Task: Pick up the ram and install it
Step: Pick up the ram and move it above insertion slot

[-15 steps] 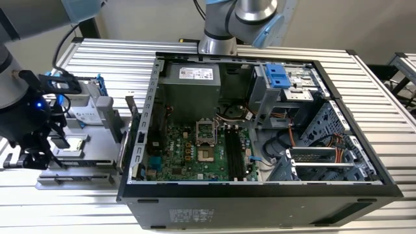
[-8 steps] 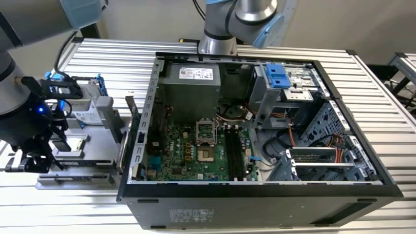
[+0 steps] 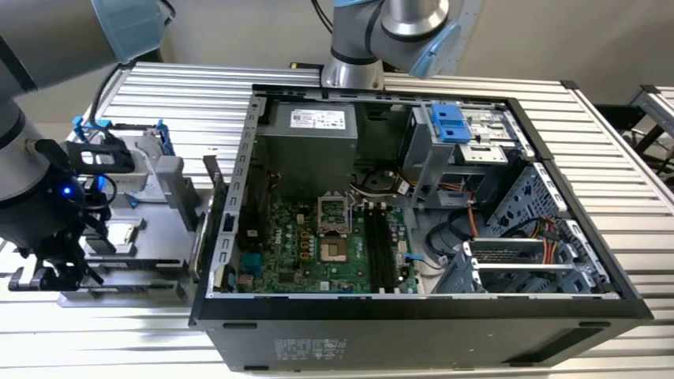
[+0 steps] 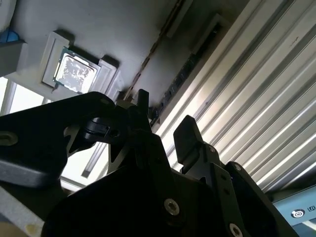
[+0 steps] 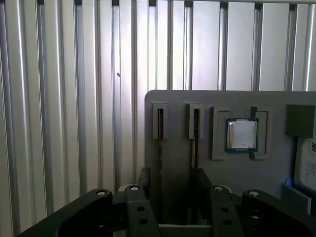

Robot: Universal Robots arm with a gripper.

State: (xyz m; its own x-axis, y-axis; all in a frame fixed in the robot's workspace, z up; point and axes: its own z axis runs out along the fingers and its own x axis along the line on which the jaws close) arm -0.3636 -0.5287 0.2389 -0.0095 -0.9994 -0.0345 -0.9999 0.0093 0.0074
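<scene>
Your jaws hang apart, low over the grey tray [image 5: 276,173], with the ram [image 5: 159,143] on edge in its tray slot between them. Nothing's gripped yet, and the motherboard slots [image 3: 381,246] look empty, so pickup and install are both left.

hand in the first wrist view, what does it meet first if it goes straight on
Likely the ram, on edge in the gray holder, between the open hand's fingers; depth is unclear.

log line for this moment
stage: pick | end effector: open, over tray | ram: in tray slot, not grasped
</scene>
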